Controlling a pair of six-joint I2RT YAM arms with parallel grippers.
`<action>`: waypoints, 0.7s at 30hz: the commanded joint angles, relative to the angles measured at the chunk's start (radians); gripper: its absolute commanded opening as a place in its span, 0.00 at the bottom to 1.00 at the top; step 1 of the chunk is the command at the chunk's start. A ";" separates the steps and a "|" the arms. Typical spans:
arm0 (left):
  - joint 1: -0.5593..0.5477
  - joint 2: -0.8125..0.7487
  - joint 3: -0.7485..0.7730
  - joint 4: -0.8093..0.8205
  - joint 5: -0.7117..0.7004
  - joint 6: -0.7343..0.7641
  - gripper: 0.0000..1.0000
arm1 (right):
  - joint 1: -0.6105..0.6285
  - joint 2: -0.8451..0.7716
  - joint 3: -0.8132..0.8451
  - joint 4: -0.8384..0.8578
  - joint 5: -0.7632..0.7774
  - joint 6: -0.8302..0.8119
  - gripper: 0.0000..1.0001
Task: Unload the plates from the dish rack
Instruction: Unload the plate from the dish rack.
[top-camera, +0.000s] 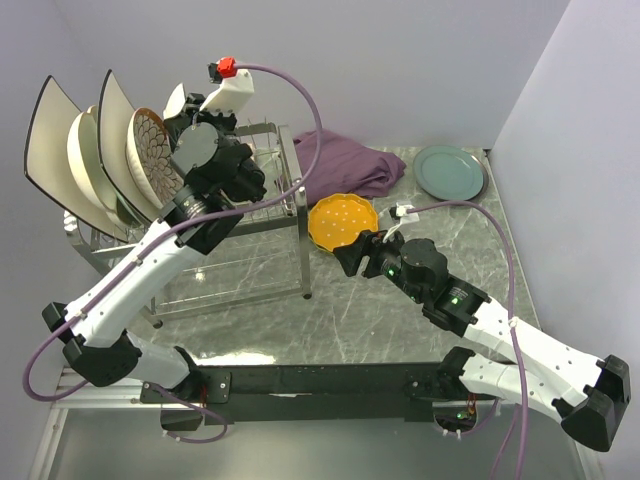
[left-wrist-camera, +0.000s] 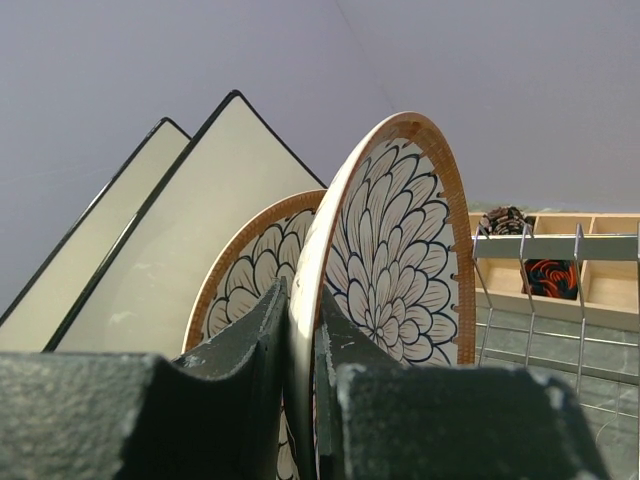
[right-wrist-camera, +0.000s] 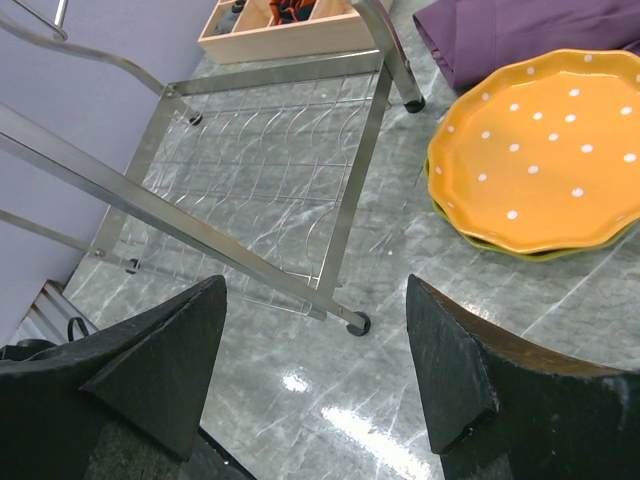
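Dark fingers (left-wrist-camera: 235, 350) of the left gripper (left-wrist-camera: 300, 300) fill the foreground of its wrist view, clamped on the lower rim of a brown-patterned plate (left-wrist-camera: 400, 250), 1 finger on each face. The grip sits on the edge because the plate stands on its rim between the prongs of the dish rack (top-camera: 270, 215), leaving only the rim free to pinch; a lift along the prongs is the likely next step. The plate is round and cream, with a dark-outlined petal design and a tan rim band.

Just behind the grasped plate, on the far side of the fingers, stands a second patterned plate (left-wrist-camera: 250, 270), then 2 white square plates (left-wrist-camera: 200, 220) with dark rims, all tilted the same way. To the other side of the gripper lies a wooden compartment box (left-wrist-camera: 600, 280).

The right gripper (right-wrist-camera: 315, 300) hangs released, jaws wide, above the table (right-wrist-camera: 560, 330). Ahead and to its right, an orange dotted plate (right-wrist-camera: 540, 150) rests on a lime plate (right-wrist-camera: 470, 238), probably the unloading stack. A teal plate (top-camera: 450, 172) lies farther off, beside a purple cloth (top-camera: 345, 165).
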 joint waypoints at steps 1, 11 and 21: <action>-0.035 -0.020 0.064 0.173 0.081 0.059 0.01 | 0.010 -0.010 0.051 0.018 0.022 -0.016 0.79; -0.042 -0.025 0.037 0.278 0.079 0.149 0.01 | 0.008 -0.004 0.052 0.018 0.020 -0.016 0.79; -0.053 -0.005 0.067 0.359 0.079 0.214 0.01 | 0.008 -0.010 0.051 0.016 0.020 -0.018 0.79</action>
